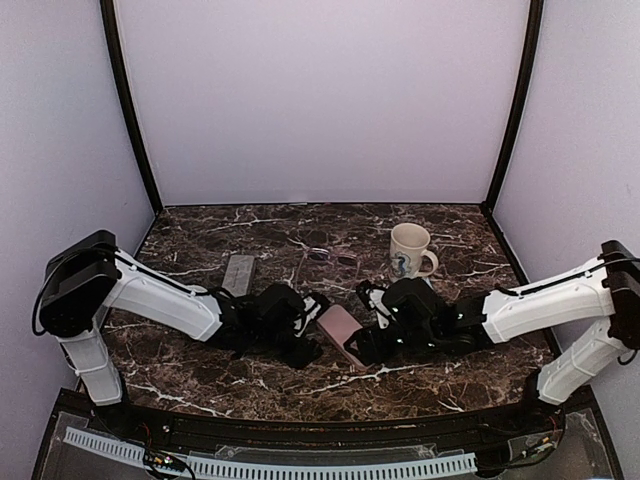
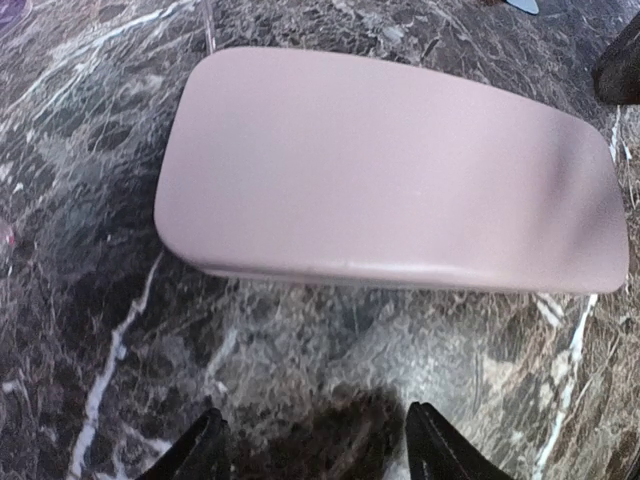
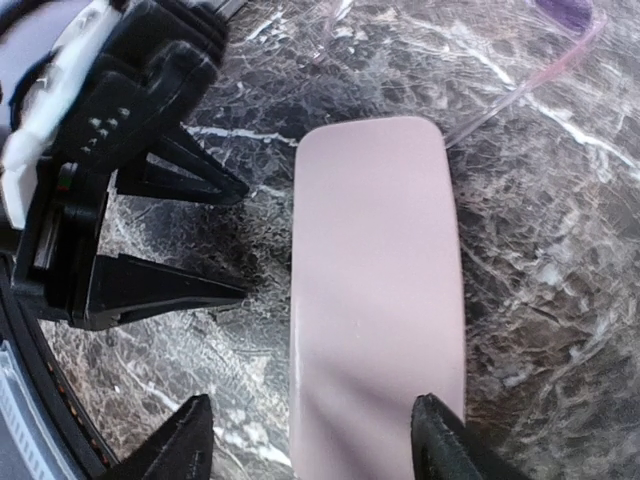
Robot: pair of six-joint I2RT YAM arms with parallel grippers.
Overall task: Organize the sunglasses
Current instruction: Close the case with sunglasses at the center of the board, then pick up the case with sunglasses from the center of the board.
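The closed pink case (image 1: 340,332) lies on the worktop (image 1: 200,365) between the two arms. The left gripper (image 2: 315,445) stands open with nothing between its fingers. The case lies crosswise in front of it, near but not touching. The right gripper (image 3: 312,410) is open too. Its fingers stand wide on either side of the near end of the case, and I see no grip on it. From this side the long axis of the case runs straight away from the gripper.

The sunglasses (image 1: 322,255) lie outside the case and beyond it, toward the back of the worktop, left of the mug (image 1: 410,250). The pink pair (image 3: 570,12) lies past the far end of the case, one thin temple reaching toward that corner. Both grippers seem about equally near to the sunglasses. I think the next move must either open the case or reach over it to them.
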